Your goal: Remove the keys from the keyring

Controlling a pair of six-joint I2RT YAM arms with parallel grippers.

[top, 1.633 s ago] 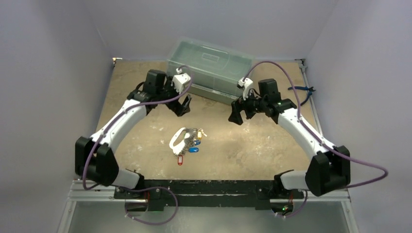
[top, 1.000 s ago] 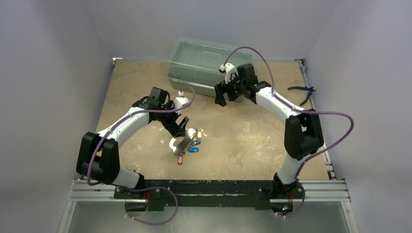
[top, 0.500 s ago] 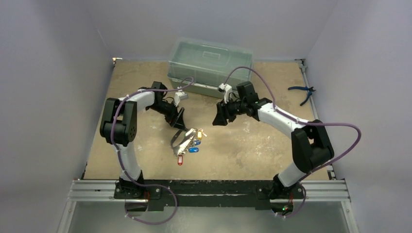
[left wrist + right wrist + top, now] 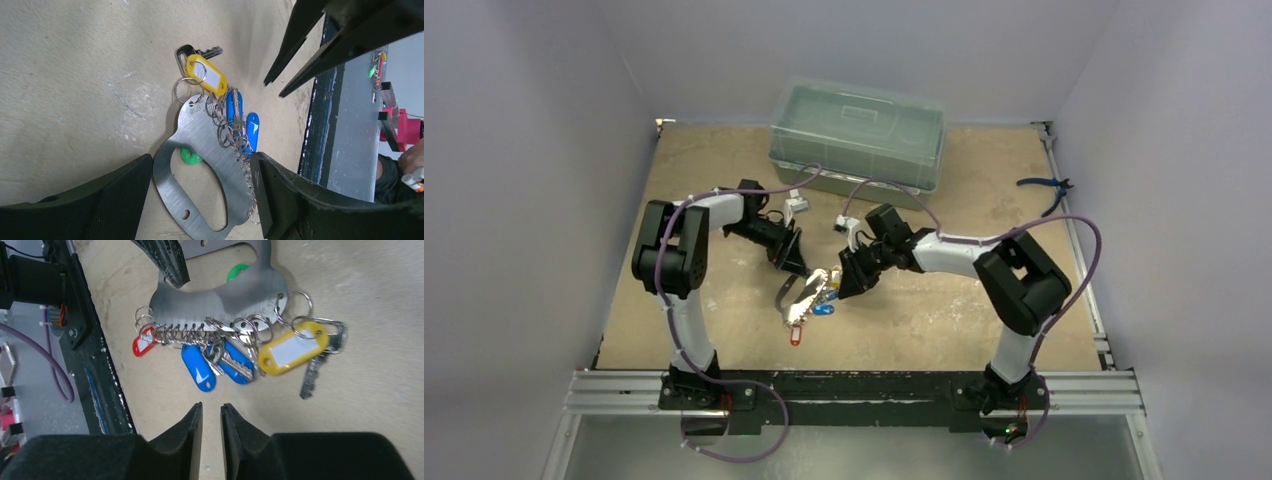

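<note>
Two pincers closing in on the keyring [image 4: 200, 145] on the desk [image 4: 944, 310].
Bare, scuffed desk surrounds the flat brushed-metal keyring; the lidded box [image 4: 856, 128] sits well behind it. The left pincer [image 4: 201, 159] stands wide, straddling it. The right pincer [image 4: 211, 412], narrow and empty, hovers just beside the keys [image 4: 235, 362], having swung over from the box since earlier. Thin wire rings [image 4: 172, 332] carry glossy blue, yellow, red and green plastic tags [image 4: 295, 347].
</note>
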